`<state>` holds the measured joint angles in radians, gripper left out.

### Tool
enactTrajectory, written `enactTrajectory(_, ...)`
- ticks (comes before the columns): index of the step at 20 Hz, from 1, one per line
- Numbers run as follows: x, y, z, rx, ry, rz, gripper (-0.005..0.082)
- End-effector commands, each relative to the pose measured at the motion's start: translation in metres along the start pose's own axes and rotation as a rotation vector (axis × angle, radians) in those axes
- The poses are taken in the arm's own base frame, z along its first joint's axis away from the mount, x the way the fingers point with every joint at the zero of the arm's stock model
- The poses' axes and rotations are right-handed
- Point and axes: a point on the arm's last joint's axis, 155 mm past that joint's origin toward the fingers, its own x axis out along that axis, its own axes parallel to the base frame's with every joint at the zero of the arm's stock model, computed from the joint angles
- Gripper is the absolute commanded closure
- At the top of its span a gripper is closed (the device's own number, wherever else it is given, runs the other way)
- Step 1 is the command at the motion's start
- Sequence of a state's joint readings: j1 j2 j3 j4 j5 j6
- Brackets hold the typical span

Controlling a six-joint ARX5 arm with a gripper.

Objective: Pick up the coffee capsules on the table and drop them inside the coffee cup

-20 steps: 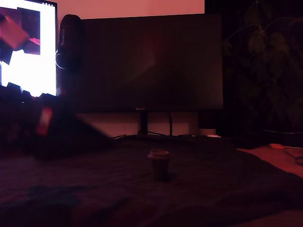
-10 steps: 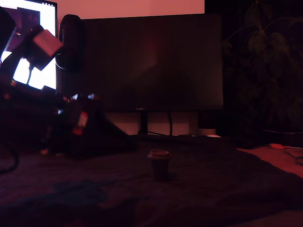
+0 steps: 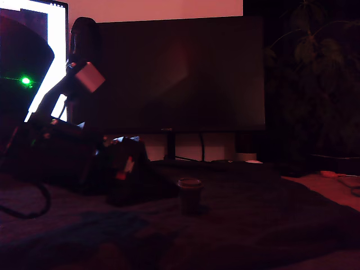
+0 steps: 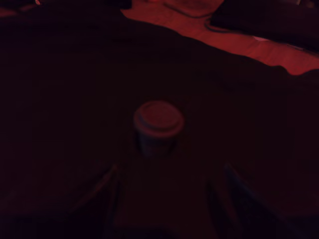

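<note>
A: Right, nearest the wrist camera, how does the hand stand?

B: Open, I'd judge. Its two dark fingers spread apart in the wrist view with only bare cloth between them. It holds nothing.

A: And just beyond?

B: The small lidded coffee cup, centred ahead of the gap and not touching either finger. That lineup looks deliberate: the hand sits low and square to the cup so the fingers can pass on each side of it.

A: Where is it in the exterior view?

B: The cup stands upright on the surface, close to the middle of the cloth. The hand lies at the cup's nine o'clock, low over the cloth and near, but apart.

A: How does the cup look?

B: Small and dark, tapering downward, with a wider flat rimmed top facing up. The red gloom hides any finer detail. Standing rim-up, it offers its narrow body to a side grasp, and I'd expect the rim to help stop it slipping through.

A: Farther back?

B: At the cup's twelve o'clock, a large dark monitor on a stand; at ten o'clock, a bright screen behind the arm, which shows a green light.

A: The coffee cup?

B: Both views show it, but I can't say where the drop would go.
</note>
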<state>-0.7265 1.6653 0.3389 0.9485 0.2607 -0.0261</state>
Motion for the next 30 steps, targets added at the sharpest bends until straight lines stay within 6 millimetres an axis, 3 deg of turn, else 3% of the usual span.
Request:
enactTrajectory(1,0.005,0.000,-0.001,0.004,0.003,-0.006,0.0145)
enactTrajectory(24,0.057,0.010,-0.008,-0.026,0.103,-0.020,0.0148)
enactTrajectory(26,0.058,0.011,-0.011,-0.031,0.118,-0.020,0.0183)
enactTrajectory(30,0.058,0.011,-0.014,-0.037,0.141,-0.019,0.0342)
